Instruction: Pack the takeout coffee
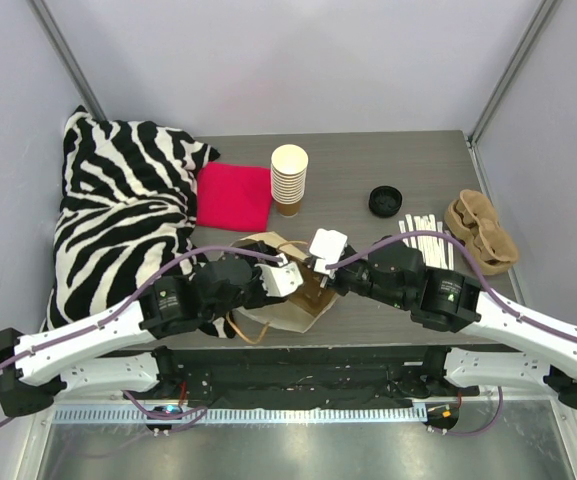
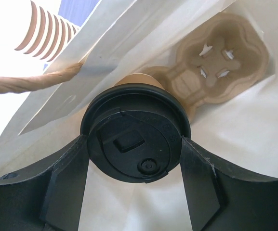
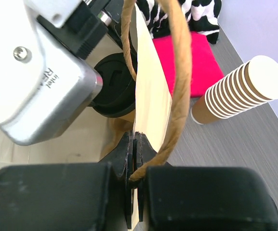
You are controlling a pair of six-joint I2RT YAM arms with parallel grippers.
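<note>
The takeout coffee [image 2: 134,134], a brown cup under a black lid, lies inside the white paper bag [image 1: 290,312]. My left gripper [image 2: 134,139] reaches into the bag and is shut on the cup, a finger pressing each side of the lid. The cup's base points toward a moulded cup carrier [image 2: 220,62] at the bottom of the bag. My right gripper [image 3: 138,139] is shut on the bag's rim, next to the twisted brown handle [image 3: 182,77]. The right wrist view also shows the black lid [image 3: 114,91] behind the left wrist's housing. In the top view both grippers meet at the bag's mouth.
A stack of cream-white cups [image 1: 289,180] stands behind the bag, beside a red cloth [image 1: 234,195]. A loose black lid [image 1: 385,200], white sticks [image 1: 423,235] and a cardboard carrier [image 1: 480,230] lie to the right. A zebra pillow [image 1: 118,210] fills the left side.
</note>
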